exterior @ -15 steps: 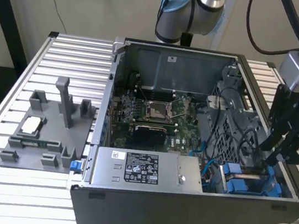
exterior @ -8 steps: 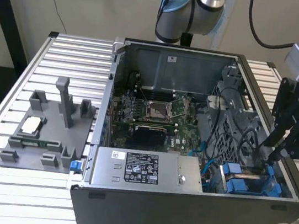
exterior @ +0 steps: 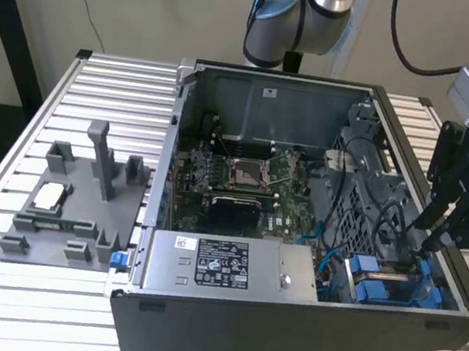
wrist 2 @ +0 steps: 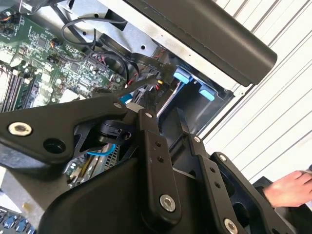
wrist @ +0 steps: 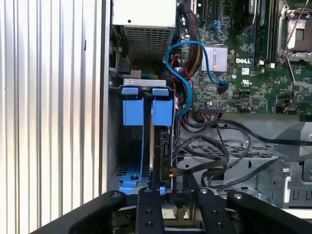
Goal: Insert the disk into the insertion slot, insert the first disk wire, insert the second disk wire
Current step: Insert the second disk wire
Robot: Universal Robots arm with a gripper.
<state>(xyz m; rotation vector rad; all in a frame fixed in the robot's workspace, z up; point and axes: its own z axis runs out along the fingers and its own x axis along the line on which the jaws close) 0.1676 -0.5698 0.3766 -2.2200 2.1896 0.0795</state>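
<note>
The insertion slot [exterior: 380,288] is the grey bay with blue rails in the open computer case's near corner, at the exterior view's right; its rails also show in both wrist views [wrist: 132,112] [wrist 2: 181,75]. A dark disk [wrist: 156,146] stands on edge inside it. My gripper [exterior: 430,242] reaches down into the case just beside the bay. In both wrist views its fingers converge on a black wire connector [wrist: 168,174] [wrist 2: 164,73] at the disk's end, and they stand apart with a gap between them.
A grey plastic tray with upright posts [exterior: 73,205] lies on the slatted table at the exterior view's left. Inside the case are the power supply [exterior: 222,261], the motherboard [exterior: 243,177] and loose black and blue cables [wrist: 187,46]. A person's hand [wrist 2: 292,187] rests outside the case.
</note>
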